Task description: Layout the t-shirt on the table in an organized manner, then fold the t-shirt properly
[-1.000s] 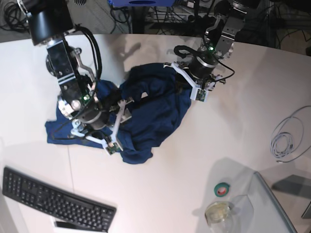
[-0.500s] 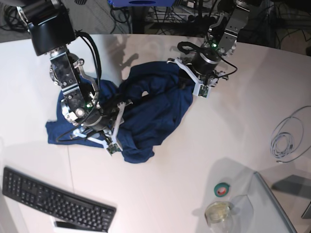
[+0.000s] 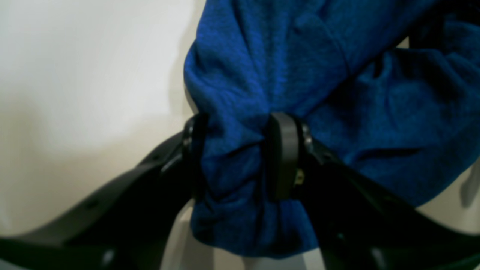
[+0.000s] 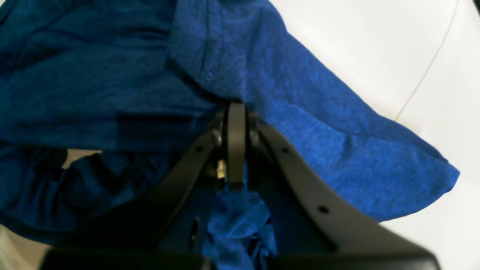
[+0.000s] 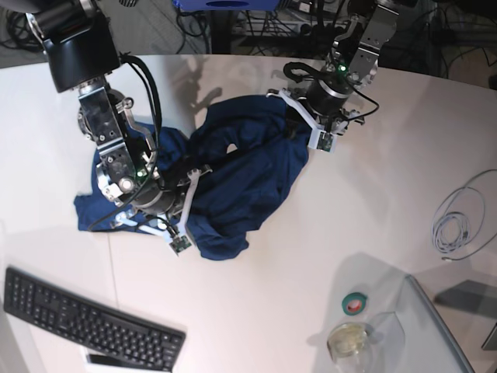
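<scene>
Both end effectors, left and right, pinch bunched shirt; pulling apart may drag layers or slip off the surface.

My robotics lab, wide white surface, black computer keyboard, coiled grey cable, tangled black floor cables

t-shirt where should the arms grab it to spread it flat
Judging by the crumpled heap, the t-shirt is best taken at its outer hems, from above at opposite sides. The left gripper already pinches a bunched fold; the right gripper is shut on a thin edge. Pulling apart over the table should open it.
</scene>
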`<state>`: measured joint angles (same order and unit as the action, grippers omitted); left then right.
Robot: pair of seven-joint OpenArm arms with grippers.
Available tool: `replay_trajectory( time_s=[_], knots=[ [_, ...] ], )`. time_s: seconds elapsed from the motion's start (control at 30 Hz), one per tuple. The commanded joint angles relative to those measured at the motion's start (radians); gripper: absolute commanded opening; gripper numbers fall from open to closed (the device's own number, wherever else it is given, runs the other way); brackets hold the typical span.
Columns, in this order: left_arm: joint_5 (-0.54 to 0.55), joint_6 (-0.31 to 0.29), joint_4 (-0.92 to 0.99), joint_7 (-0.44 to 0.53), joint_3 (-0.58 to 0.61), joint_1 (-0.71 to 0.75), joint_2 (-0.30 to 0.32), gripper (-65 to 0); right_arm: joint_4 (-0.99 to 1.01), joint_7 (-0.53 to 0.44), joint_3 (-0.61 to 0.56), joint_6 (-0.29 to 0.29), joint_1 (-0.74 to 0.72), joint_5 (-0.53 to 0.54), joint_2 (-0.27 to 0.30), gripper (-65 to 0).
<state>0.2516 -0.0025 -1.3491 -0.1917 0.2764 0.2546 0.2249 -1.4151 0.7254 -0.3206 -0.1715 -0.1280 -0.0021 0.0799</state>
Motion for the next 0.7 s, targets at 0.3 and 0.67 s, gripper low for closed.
replay_trajectory(
  time_s=[0.3,0.67],
  knots=[
    [0.004,-0.001,-0.023,-0.001,-0.001,-0.001,0.040,-55.5,-0.158,0.041,0.130,-0.006,-0.009,-0.002,0.025,-64.7],
    [0.005,-0.001,-0.186,-0.004,-0.004,0.038,0.041,-60.1,-0.183,0.041,0.143,-0.006,-0.075,-0.002,0.123,-64.7]
  ],
)
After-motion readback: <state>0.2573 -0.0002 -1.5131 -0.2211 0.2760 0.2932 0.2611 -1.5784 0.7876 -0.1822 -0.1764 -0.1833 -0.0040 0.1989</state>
